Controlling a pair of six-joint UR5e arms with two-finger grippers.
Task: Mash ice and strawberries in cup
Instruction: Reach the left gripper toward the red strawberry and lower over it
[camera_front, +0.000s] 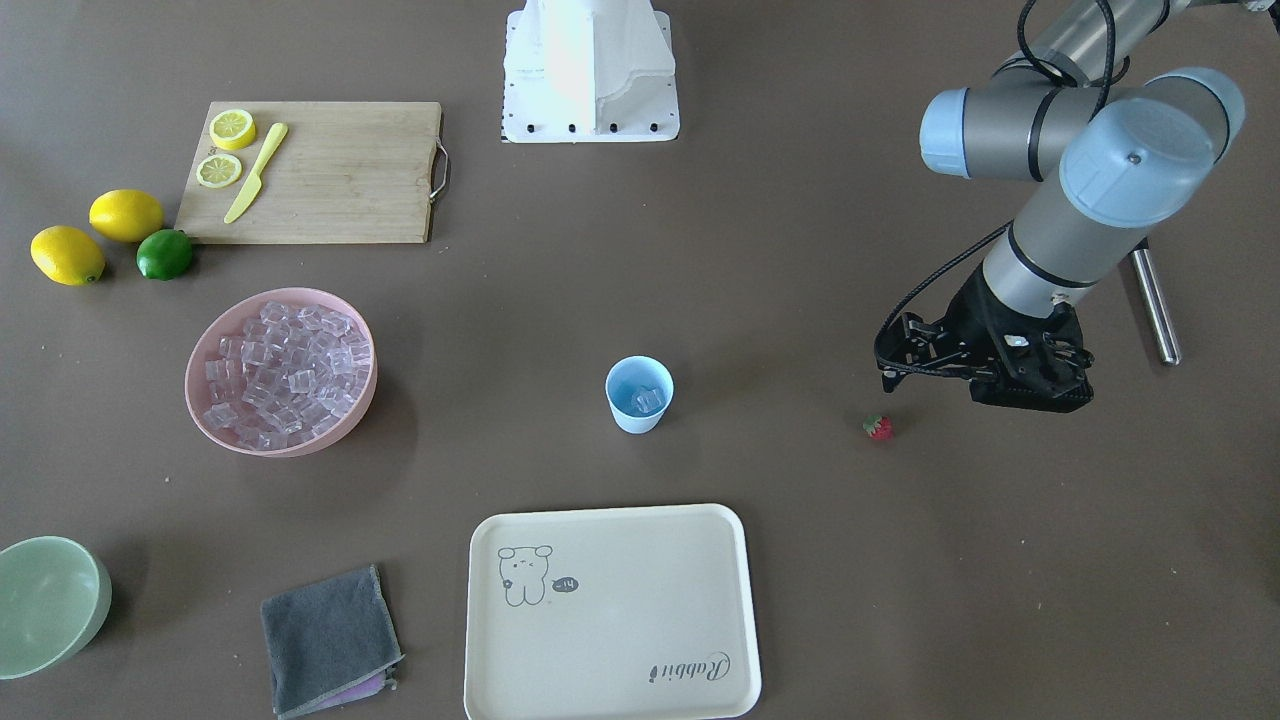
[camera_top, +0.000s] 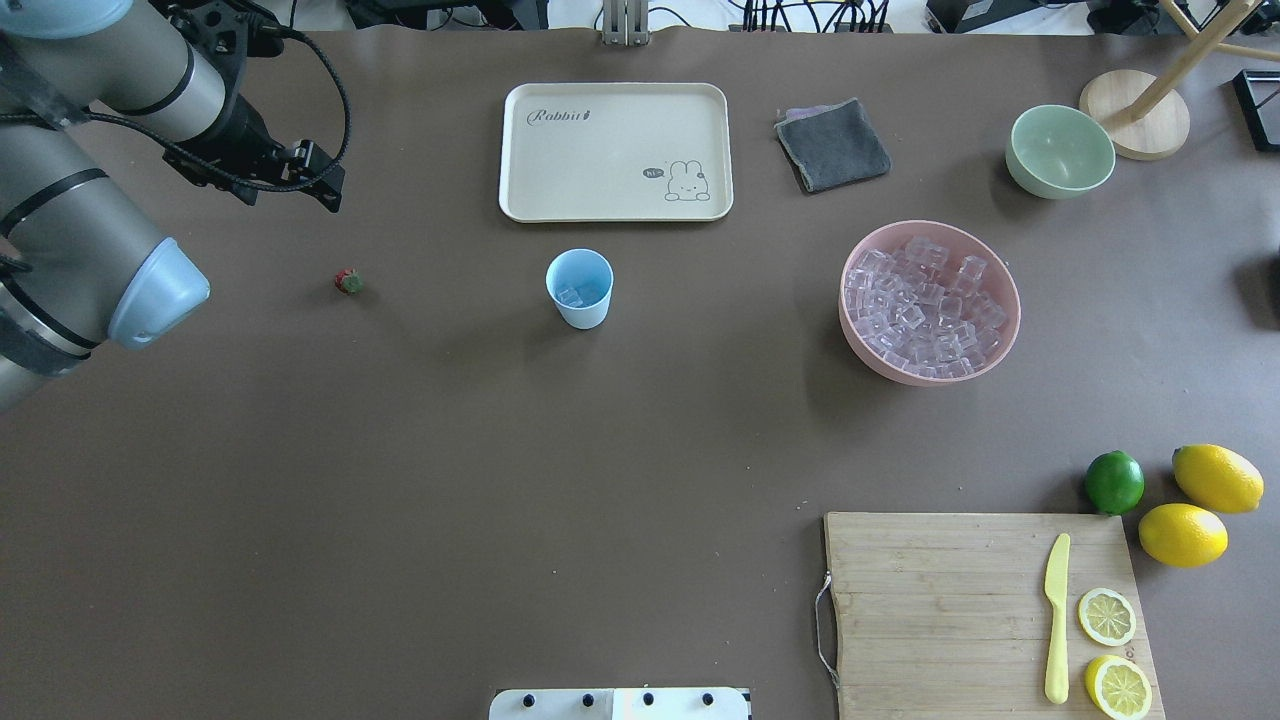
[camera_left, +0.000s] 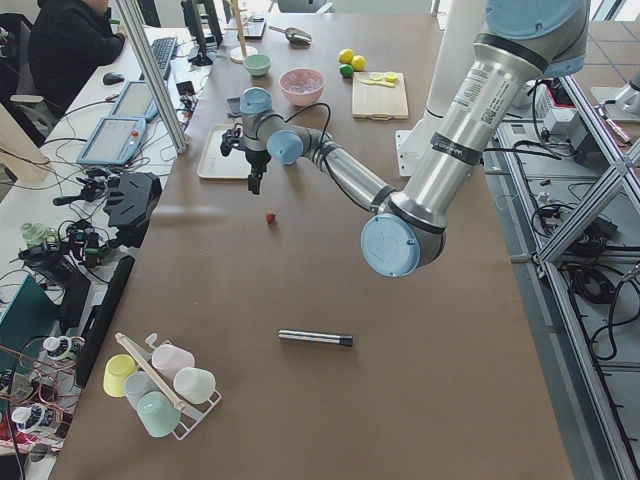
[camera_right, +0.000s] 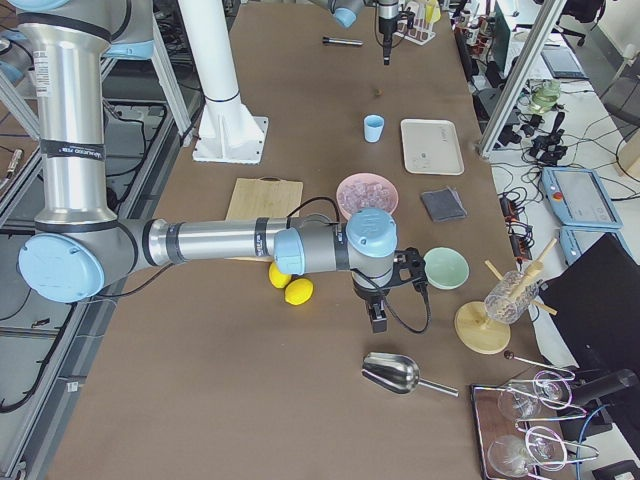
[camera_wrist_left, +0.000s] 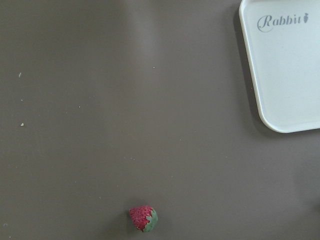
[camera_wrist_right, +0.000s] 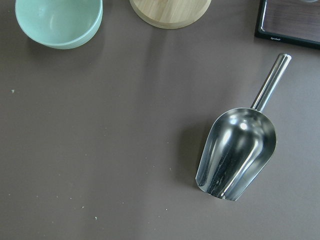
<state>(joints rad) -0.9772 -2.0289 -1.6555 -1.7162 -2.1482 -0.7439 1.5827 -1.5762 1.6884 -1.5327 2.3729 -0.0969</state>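
The light-blue cup (camera_top: 580, 288) stands upright mid-table with a few ice cubes (camera_front: 648, 400) in it. Many more ice cubes (camera_top: 925, 305) fill the pink bowl (camera_front: 215, 425). One small red strawberry (camera_top: 348, 282) lies on the bare table, also low in the left wrist view (camera_wrist_left: 143, 218). My left gripper (camera_top: 333, 195) hovers above the table just beyond the strawberry, pointing down. It looks open and empty. My right gripper (camera_right: 379, 322) shows only in the exterior right view, above the table near a metal scoop. I cannot tell whether it is open or shut.
A cream tray (camera_top: 600, 150) lies beyond the cup. A metal rod (camera_front: 1155, 305) lies under the left arm. The metal scoop (camera_wrist_right: 235, 155), pale-green bowl (camera_top: 1060, 150), grey cloth (camera_top: 832, 145), cutting board (camera_top: 940, 600) with knife and lemon pieces, two lemons and a lime (camera_top: 1114, 481) are on the right side.
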